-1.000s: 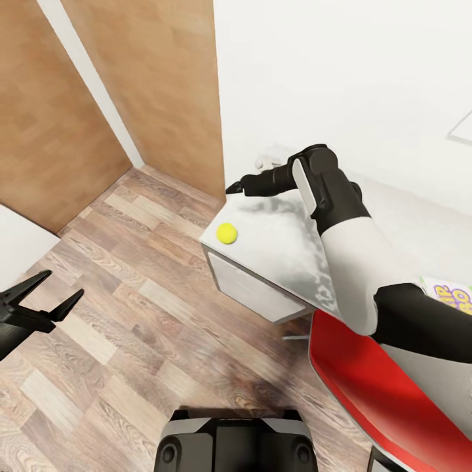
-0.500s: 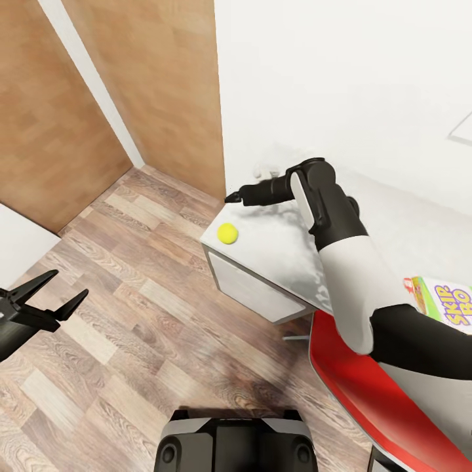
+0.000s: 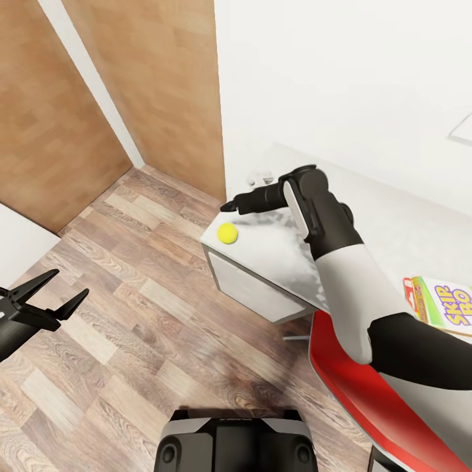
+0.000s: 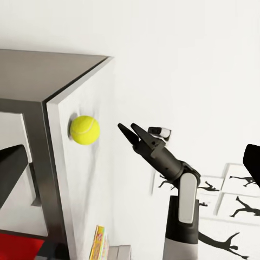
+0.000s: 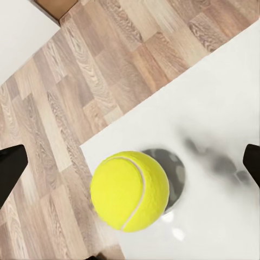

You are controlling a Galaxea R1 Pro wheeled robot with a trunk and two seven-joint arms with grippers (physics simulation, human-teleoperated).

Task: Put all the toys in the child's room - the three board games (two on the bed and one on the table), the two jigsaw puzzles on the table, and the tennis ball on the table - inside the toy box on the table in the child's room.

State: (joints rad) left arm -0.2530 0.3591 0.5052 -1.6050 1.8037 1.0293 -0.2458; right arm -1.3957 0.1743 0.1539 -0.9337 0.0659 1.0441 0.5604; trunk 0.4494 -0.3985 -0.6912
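Observation:
The yellow-green tennis ball (image 3: 227, 233) lies at the near corner of the white table (image 3: 275, 255). My right gripper (image 3: 227, 206) hovers just above and behind the ball, open, touching nothing. In the right wrist view the ball (image 5: 130, 189) sits between the spread fingertips (image 5: 11, 170), close below them. The left wrist view catches the ball (image 4: 84, 130) and the right gripper (image 4: 131, 131) side-on, a short gap apart. My left gripper (image 3: 67, 283) hangs open over the wood floor, far left. A "Skip-Bo" game box (image 3: 446, 303) lies on the table at the right edge.
A small white object (image 3: 260, 177) lies on the table by the wall, behind my right gripper. A red curved seat (image 3: 367, 393) stands under my right arm. A wooden door or panel (image 3: 151, 85) lines the wall at left, with plank floor (image 3: 131, 328) below.
My right gripper has moved toward the front of the table and now sits nearer the ball. My right arm shifted, uncovering the game box. The left gripper barely moved.

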